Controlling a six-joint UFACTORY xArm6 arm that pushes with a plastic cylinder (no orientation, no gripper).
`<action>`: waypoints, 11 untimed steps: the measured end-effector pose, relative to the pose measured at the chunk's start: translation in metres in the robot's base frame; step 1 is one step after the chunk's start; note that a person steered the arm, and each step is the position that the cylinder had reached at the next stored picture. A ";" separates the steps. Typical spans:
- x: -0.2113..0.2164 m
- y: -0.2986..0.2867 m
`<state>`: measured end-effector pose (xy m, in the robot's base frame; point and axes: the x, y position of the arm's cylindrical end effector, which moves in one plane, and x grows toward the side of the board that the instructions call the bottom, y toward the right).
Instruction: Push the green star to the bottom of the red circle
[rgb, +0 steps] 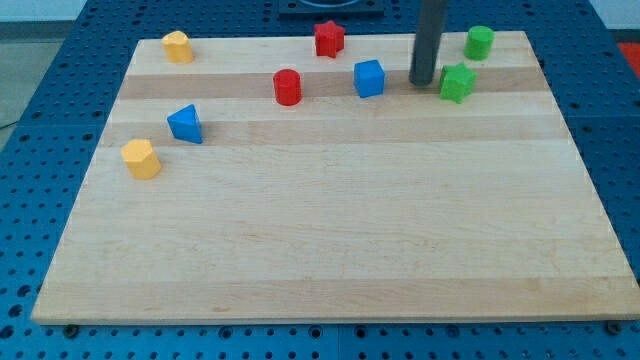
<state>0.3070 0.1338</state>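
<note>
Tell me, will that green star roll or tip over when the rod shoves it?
Probably neither. The green star looks squat and flat-bottomed, so it should slide across the smooth wooden board. Its points may make it spin if my tip, just to its left in the view, pushes off-centre. It looks small and light.

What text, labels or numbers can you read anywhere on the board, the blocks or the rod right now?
None: no readable text in this view.
The wooden board is bare wood.
The green star, the red circle and the other blocks are plain coloured.
The dark rod carries no marking; my tip stands just to the view's left of the green star.
</note>
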 end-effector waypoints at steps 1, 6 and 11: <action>0.025 0.031; 0.079 0.070; 0.035 0.151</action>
<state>0.3424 0.2849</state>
